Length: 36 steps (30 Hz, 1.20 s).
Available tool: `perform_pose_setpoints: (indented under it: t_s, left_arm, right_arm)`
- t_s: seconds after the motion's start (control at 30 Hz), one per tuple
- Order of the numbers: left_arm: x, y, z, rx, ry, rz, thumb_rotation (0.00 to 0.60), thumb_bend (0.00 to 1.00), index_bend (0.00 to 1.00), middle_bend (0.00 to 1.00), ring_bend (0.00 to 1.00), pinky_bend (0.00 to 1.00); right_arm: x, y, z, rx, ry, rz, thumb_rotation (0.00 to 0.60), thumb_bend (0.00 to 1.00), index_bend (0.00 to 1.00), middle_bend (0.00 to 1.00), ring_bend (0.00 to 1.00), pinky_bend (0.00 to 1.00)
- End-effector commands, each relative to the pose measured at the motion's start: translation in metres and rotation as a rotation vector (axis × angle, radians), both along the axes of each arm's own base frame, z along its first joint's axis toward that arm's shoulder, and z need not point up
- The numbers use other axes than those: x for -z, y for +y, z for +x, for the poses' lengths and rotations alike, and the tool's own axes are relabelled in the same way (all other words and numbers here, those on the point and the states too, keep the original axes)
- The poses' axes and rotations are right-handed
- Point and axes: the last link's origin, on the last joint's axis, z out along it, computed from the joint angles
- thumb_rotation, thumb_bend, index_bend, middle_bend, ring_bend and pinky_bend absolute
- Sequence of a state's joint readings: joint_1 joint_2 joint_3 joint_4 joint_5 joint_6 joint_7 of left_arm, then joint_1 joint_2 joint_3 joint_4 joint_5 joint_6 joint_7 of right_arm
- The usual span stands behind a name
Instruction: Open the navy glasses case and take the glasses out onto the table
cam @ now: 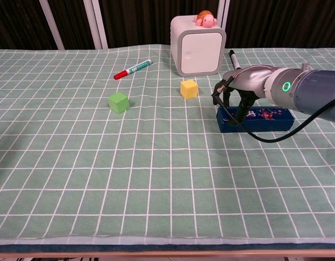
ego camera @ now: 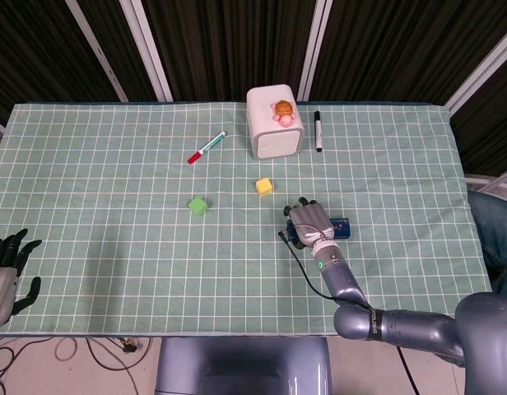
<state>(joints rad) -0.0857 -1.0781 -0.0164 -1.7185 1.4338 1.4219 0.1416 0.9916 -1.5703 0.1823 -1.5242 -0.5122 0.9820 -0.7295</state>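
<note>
Right robot hand [cam: 241, 87] sits palm-down over the left end of the navy glasses case [cam: 265, 118], fingers curled down onto it; firm grip or just resting, can't tell. Case lies right of centre on the counter [ego camera: 113, 206], long axis running left-right, lid apparently closed. Left robot hand [ego camera: 5, 271] idles well apart at the near-left edge, fingers spread, holding nothing. Right is nearer.

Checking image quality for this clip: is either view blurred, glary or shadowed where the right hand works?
Head view: sharp, evenly lit; the right hand hides most of the navy glasses case. Chest view: sharp too, no glare; the hand throws only a soft shadow on the case.
</note>
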Motion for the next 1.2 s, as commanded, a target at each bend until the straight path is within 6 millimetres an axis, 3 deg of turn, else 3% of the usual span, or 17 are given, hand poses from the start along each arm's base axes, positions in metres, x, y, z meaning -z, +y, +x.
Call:
perform_pose_setpoints:
  t_s: [0.03, 0.67, 1.2]
  left_arm:
    - [0.0, 0.0, 0.0, 0.0, 0.001, 0.0, 0.6, 0.46, 0.14, 0.0, 0.0, 0.03]
    - [0.0, 0.0, 0.0, -0.002, -0.002, 0.0, 0.6, 0.46, 0.14, 0.0, 0.0, 0.03]
    - [0.0, -0.001, 0.0, -0.001, -0.003, -0.002, 0.6, 0.46, 0.14, 0.0, 0.0, 0.03]
  right_arm:
    - [-0.001, 0.0, 0.001, -0.003, 0.003, 0.001, 0.6, 0.36, 0.32, 0.4, 0.16, 0.24]
    - [-0.003, -0.001, 0.018, -0.02, 0.093, 0.053, 0.6, 0.4, 0.36, 0.4, 0.2, 0.24]
    - [-0.008, -0.001, 0.03, -0.067, 0.238, 0.099, 0.6, 0.64, 0.36, 0.38, 0.2, 0.24]
